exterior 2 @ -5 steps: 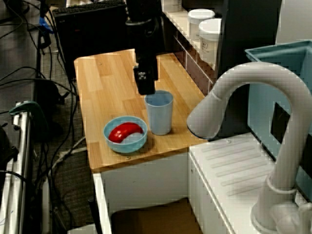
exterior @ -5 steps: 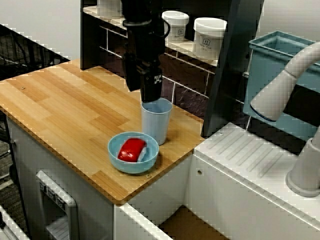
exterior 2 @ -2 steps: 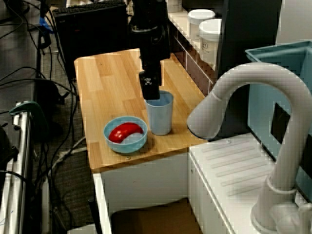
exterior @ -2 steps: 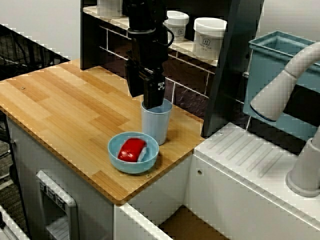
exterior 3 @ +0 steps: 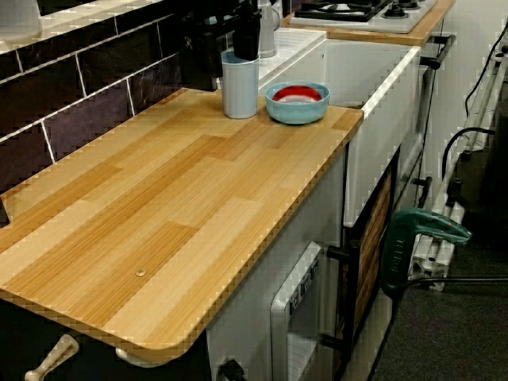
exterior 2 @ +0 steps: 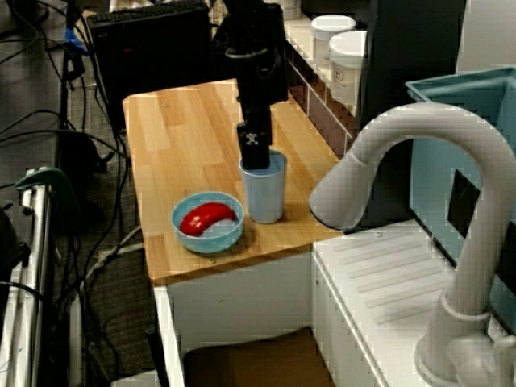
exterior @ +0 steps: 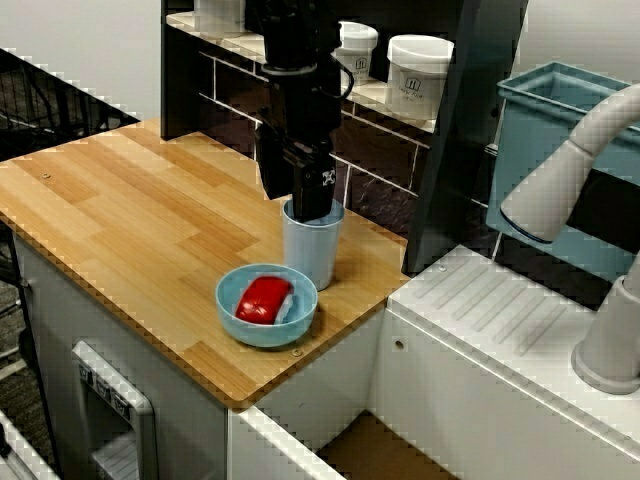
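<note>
In the view from above, one finger of the black gripper [exterior: 311,203] is seen dipped into the mouth of the pale blue plastic cup [exterior: 313,255], which stands upright and unlifted on the wooden tabletop [exterior: 130,210]. From the sink side, a red curved object [exterior 2: 206,218] is seen lying in the round light-blue bowl [exterior 2: 179,227] just beside the cup. In the view along the tabletop, the cup's inside is hidden, but the fingers are seen to be apart.

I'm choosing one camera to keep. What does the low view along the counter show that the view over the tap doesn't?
Only the low view: a stove hob at the far end. Only the tap view: two white tubs. Both: the claw, one finger in the pale blue cup, beside a blue bowl holding something red, on the wooden counter.
</note>
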Tool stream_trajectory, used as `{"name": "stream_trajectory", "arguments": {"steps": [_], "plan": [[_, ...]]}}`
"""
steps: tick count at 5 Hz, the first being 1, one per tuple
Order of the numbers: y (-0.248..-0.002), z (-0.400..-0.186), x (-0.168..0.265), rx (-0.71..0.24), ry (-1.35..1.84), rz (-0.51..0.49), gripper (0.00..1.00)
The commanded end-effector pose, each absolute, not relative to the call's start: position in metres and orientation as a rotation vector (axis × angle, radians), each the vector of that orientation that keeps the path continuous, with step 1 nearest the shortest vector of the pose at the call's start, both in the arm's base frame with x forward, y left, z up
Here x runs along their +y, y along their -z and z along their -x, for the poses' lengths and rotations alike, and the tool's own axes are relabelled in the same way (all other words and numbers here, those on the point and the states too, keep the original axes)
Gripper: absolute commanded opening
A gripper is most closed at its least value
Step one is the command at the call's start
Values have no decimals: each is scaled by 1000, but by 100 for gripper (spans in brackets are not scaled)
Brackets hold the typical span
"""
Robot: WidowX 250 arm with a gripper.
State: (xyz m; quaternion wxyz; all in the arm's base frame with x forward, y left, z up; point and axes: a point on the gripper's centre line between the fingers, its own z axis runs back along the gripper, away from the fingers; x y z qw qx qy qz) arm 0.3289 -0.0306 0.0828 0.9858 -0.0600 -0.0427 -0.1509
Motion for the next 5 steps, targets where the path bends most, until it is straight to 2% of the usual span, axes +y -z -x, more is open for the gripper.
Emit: {"name": "stream_trajectory", "arguments": {"steps": [1,2,5], "plan": [[-89,-331,-27,-117,295,102,100],[-87,-335,-24,-106,300,101,0],[-98,-326,-18,-111,297,114,0]]}}
